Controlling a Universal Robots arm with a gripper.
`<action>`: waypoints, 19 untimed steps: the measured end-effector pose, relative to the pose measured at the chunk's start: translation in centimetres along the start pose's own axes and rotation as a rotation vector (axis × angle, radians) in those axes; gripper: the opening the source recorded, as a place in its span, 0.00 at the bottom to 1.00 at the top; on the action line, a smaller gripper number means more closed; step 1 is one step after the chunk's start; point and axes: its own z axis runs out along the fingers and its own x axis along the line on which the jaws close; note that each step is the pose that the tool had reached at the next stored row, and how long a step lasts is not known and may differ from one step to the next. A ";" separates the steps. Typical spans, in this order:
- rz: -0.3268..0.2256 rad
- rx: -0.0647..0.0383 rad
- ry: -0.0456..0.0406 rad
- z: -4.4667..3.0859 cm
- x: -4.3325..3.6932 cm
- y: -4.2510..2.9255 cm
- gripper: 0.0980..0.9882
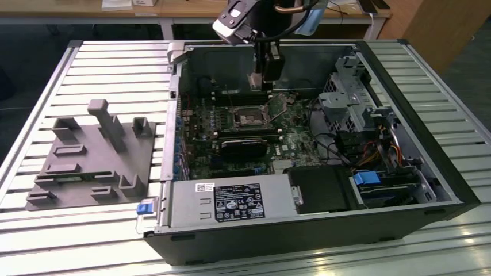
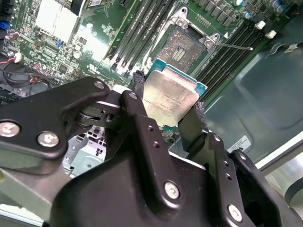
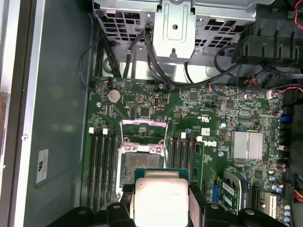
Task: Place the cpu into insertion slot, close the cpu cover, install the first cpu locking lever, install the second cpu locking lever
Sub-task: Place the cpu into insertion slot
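My gripper [image 2: 168, 96] is shut on the cpu [image 2: 165, 101], a flat square chip with a pale silver top, its black fingers [image 2: 138, 87] pressing on two opposite edges. The chip hangs above the motherboard, just short of the insertion slot [image 2: 185, 45], a square socket with a dark centre and a silver rim. In the first wrist view the cpu [image 3: 160, 198] partly overlaps the insertion slot [image 3: 129, 166], and the cpu cover [image 3: 144, 136] stands raised at the slot's far edge. A thin locking lever [image 2: 234, 46] sticks out beside the slot. In the exterior view the gripper [image 1: 267, 80] hovers over the slot [image 1: 249, 118].
The motherboard lies inside an open computer case [image 1: 429, 190] on a slatted metal table [image 1: 69, 241]. Memory slots [image 3: 100, 165] flank the socket. A drive cage [image 1: 341, 98], cables [image 1: 345, 152] and a power supply [image 1: 230, 201] crowd the case. A grey fixture [image 1: 92, 155] sits at the exterior view's left.
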 end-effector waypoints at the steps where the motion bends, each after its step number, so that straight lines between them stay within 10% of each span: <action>1: 0.000 0.000 -0.0015 0.06 0.00 0.00 0.50; 19: 0.000 0.000 -0.0063 2.66 0.06 -0.12 0.50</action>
